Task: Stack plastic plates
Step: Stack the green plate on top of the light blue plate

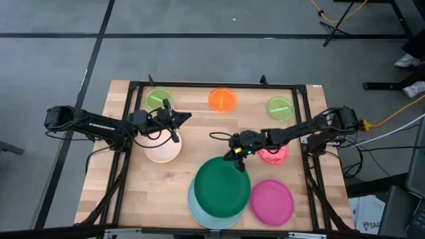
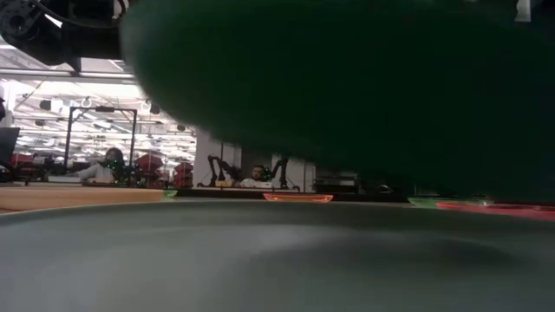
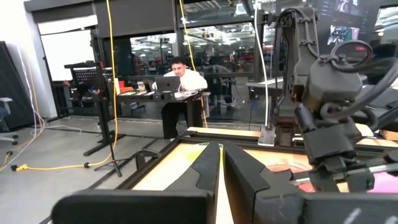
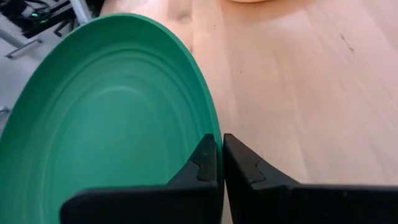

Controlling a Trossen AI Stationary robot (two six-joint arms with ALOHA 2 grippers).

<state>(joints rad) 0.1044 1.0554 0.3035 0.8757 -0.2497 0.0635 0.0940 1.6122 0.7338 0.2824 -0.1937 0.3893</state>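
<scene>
My right gripper (image 1: 237,158) (image 4: 219,146) is shut on the large dark green plate (image 1: 222,187) (image 4: 106,112). It holds that plate above the light blue plate (image 1: 196,211) (image 2: 260,260) at the table's near edge. In the low view the green plate's underside (image 2: 347,87) hangs over the blue one with a gap between them. My left gripper (image 1: 184,119) (image 3: 221,158) is shut and empty, raised over the pale pink plate (image 1: 161,150). The magenta plate (image 1: 271,202) lies flat near right. The small red plate (image 1: 273,157) lies under my right arm. The orange plate (image 1: 222,99) and two lime green plates (image 1: 158,99) (image 1: 280,107) sit along the far edge. My right gripper pinches the dark green plate's far rim (image 4: 210,124) between its two fingers, one on the inner face and one on the outside. The fingers come slanting down from the table's far right. The plate is lifted clear, its body reaching out over the light blue plate.
The wooden table (image 1: 199,133) has a dark frame around its edge. Bare wood lies between the pink plate and the green one. People sit at desks in the room beyond (image 3: 177,78).
</scene>
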